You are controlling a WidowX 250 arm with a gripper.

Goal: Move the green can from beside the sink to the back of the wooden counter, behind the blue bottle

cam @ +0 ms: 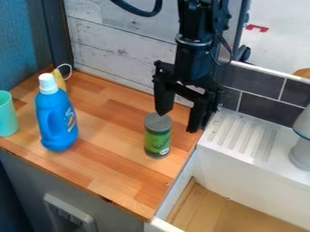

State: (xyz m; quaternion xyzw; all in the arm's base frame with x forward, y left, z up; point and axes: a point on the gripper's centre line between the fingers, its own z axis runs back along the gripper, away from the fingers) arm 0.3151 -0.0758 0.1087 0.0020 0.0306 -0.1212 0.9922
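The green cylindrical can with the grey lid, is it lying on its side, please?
No, the green can stands upright on the brown wooden counter.

Bare lane between the blue detergent bottle (56, 118) and the green can (158, 141)
The desk (109, 131) lies open there from front edge to plank wall (112, 52); the cup (7, 115) narrows the bottle's far side, and the pincer (177, 122) hangs by the can.

Green can (158, 139), grey top, green label, upright, on wood counter (112, 167), near white sink (242, 164).
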